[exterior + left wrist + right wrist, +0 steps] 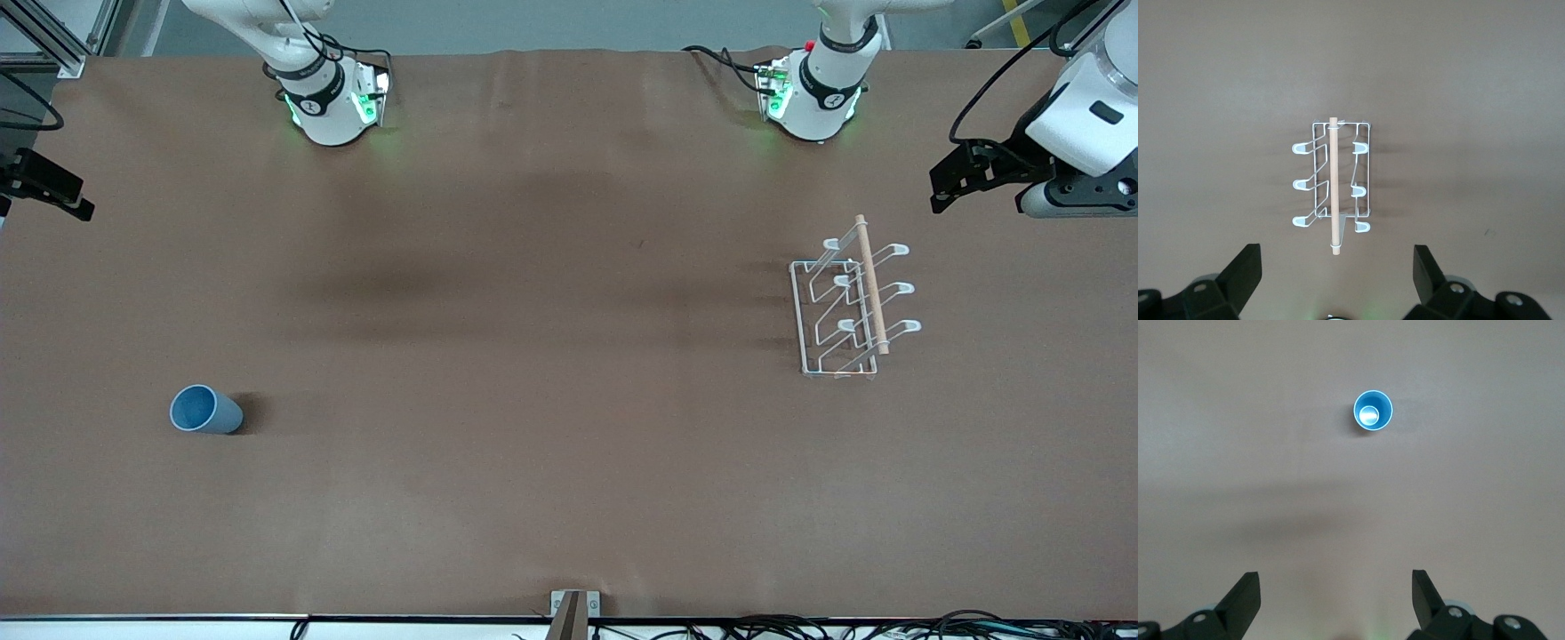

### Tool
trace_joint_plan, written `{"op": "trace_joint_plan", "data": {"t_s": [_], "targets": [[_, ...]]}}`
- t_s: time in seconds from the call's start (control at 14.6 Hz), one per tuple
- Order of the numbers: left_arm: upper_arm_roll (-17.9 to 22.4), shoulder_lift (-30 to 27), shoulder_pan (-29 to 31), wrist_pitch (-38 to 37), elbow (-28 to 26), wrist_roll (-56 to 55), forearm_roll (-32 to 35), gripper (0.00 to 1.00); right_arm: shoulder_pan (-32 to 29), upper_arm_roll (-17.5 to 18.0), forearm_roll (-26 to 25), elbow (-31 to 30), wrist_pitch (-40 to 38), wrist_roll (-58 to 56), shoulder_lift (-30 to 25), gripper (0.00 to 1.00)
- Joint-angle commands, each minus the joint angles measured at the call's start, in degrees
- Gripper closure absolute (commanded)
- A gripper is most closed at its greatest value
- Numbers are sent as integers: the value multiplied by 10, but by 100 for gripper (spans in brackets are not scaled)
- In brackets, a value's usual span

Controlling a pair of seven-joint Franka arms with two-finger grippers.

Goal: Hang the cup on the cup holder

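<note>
The light-blue cup [204, 410] stands upright, mouth up, on the brown table toward the right arm's end; the right wrist view looks straight down into the cup [1373, 410]. The white wire cup holder [853, 298] with its wooden rod stands toward the left arm's end, farther from the front camera than the cup. No cup hangs on the holder [1333, 187]. My left gripper [956, 178] hovers over the table at its own end, beside the holder, open and holding nothing [1337, 267]. My right gripper [49, 188] hangs open over the table edge at its end, well apart from the cup [1336, 587].
The two arm bases [333, 98] [813, 93] stand along the table's edge farthest from the front camera. A small metal bracket [573, 613] and loose cables [889, 627] lie at the edge nearest that camera. Brown tabletop [551, 356] stretches between cup and holder.
</note>
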Motion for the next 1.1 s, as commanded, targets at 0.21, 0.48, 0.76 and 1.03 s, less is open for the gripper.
{"op": "trace_joint_plan", "data": {"t_s": [0.21, 0.48, 0.76, 1.03], "targets": [[-1, 7, 6, -12, 16, 10, -6, 0, -13, 8, 9, 2, -1, -10, 0, 0], [0, 10, 6, -12, 16, 11, -9, 0, -11, 7, 9, 1, -5, -17, 0, 0], [0, 11, 3, -12, 16, 7, -8, 0, -17, 6, 9, -8, 8, -18, 5, 0], [0, 18, -2, -12, 16, 6, -6, 0, -43, 6, 9, -55, 77, -55, 8, 0]]}}
